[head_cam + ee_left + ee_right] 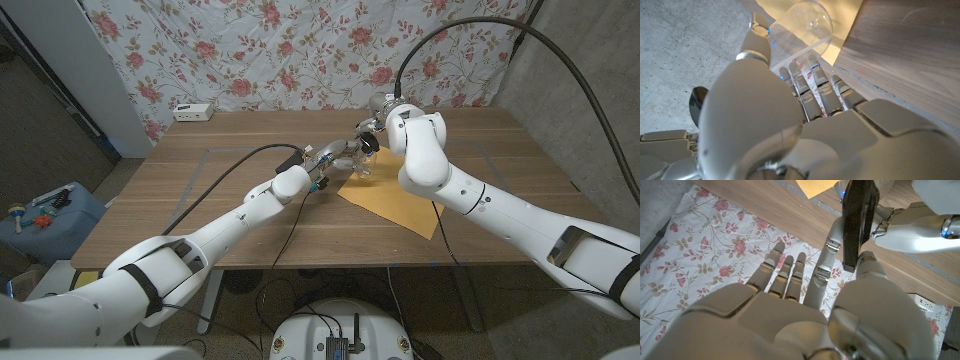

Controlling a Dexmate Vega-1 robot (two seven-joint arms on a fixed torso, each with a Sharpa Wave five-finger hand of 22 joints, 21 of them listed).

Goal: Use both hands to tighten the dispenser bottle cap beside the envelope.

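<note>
Wooden table, floral backdrop, left hand gripping clear bottle, right hand pinching black cap

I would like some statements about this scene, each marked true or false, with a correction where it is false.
1. The left hand grips the clear dispenser bottle. True.
2. The right hand pinches the black pump top. True.
3. The envelope is white. False: it is yellow-brown.
4. The bottle stands far from the envelope. False: it is at the envelope's far edge.
5. A white power strip lies at the table's far left corner. True.
</note>
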